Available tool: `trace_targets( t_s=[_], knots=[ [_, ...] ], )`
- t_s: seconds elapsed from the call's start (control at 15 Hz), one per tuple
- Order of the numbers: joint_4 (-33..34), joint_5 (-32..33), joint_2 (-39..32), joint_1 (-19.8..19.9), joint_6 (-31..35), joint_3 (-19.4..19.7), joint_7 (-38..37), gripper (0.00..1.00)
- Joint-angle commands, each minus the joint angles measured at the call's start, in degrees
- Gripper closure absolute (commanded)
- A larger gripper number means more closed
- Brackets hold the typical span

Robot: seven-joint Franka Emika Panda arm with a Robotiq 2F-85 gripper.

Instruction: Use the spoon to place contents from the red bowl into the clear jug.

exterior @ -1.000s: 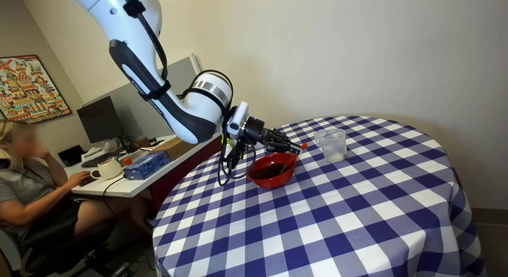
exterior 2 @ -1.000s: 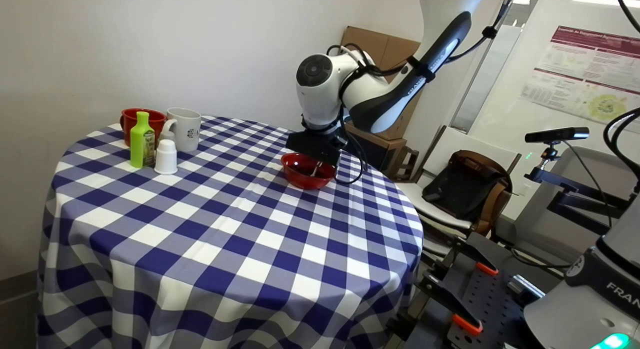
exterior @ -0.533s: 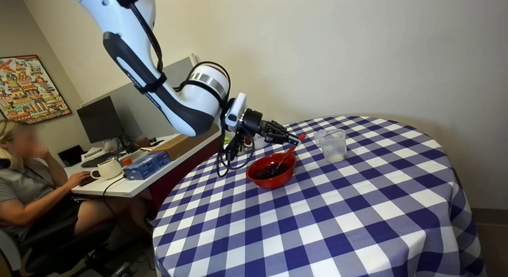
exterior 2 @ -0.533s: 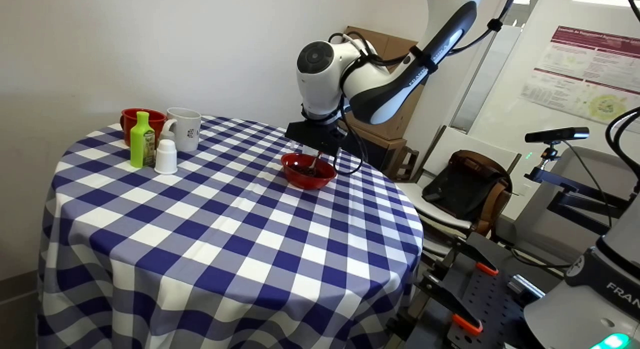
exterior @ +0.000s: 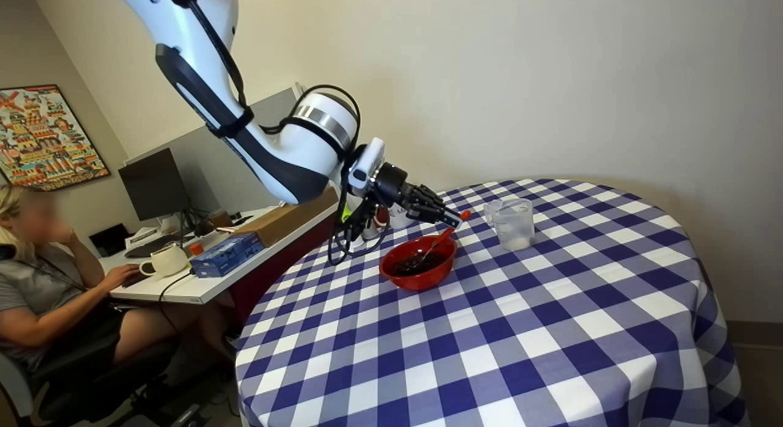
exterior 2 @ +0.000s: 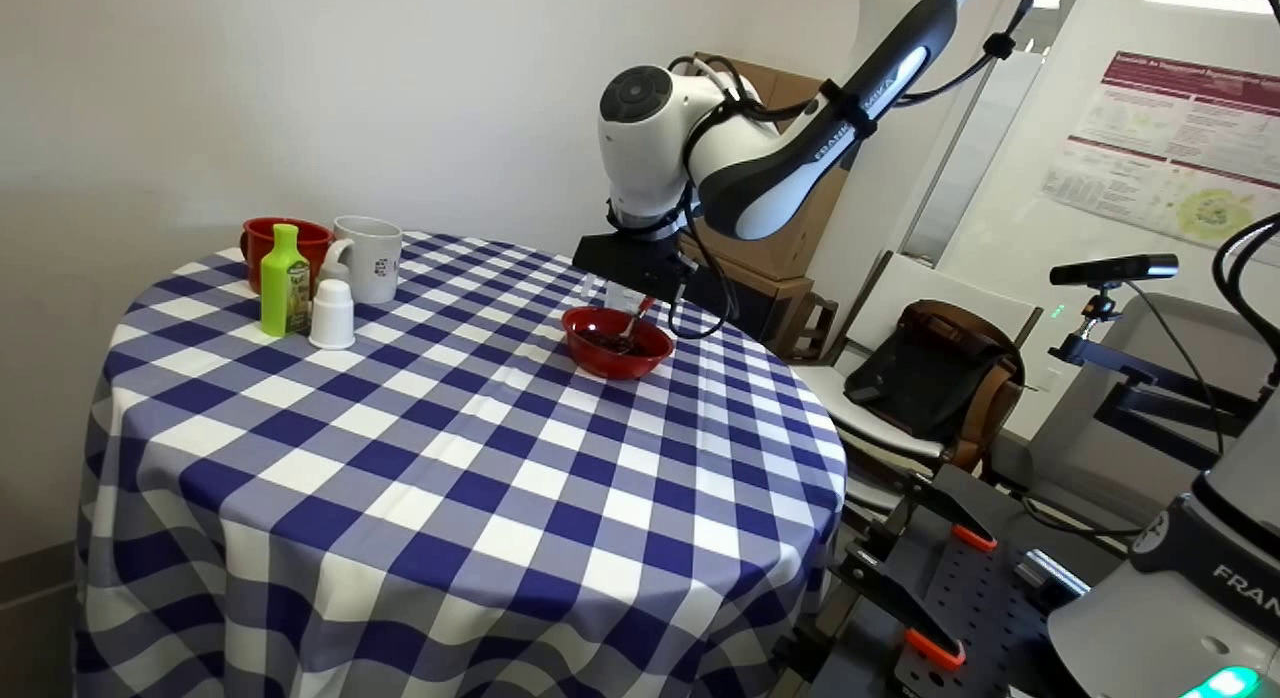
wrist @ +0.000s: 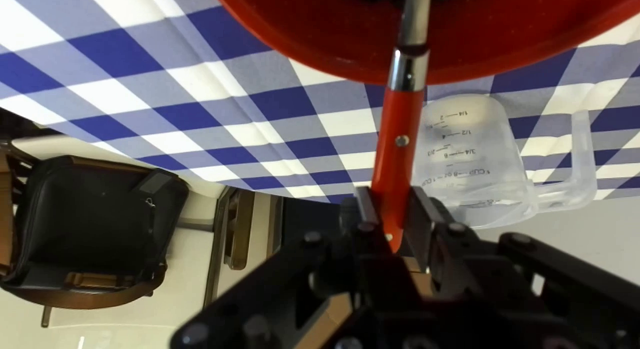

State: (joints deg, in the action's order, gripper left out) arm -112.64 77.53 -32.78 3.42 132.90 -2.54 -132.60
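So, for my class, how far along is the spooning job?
Done: the gripper is shut on the red-handled spoon. In hand: the spoon slants into the red bowl, by the dark contents; load unclear. Left, apparently: filling the clear measuring jug, where no dark contents show.

Spoon (wrist: 401,119): red handle, silver collar, grey neck. Bowl (exterior: 419,282): glossy red; contents (exterior: 411,266) very dark, near black. Jug (wrist: 470,161): colourless, transparent, with dark printed measuring marks. Gripper (exterior: 454,219): mostly black. Arm (exterior: 306,147): white with black panels. Tablecloth (exterior: 489,329): checked in navy blue, white and paler grey-blue. In an exterior view: lime-green bottle (exterior 2: 276,298) with darker label, red mug (exterior 2: 318,246), white mug (exterior 2: 370,263) with small dark motif. Also, in an exterior view: blue box (exterior: 223,256), multicoloured framed picture (exterior: 46,136).
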Motion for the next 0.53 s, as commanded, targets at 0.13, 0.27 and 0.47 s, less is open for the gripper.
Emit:
trace_targets(
  t_s=[0.13, 0.27, 0.47],
  knots=[
    [-1.1, -6.1, 1.6, 0.5, 2.6, 2.0, 4.6, 0.95],
    [-1.2, -7.3, 1.7, 0.4, 2.9, 2.7, 5.1, 0.95],
    [-1.3, -9.1, 1.9, 0.4, 3.6, 3.5, 5.9, 0.95]
  ],
)
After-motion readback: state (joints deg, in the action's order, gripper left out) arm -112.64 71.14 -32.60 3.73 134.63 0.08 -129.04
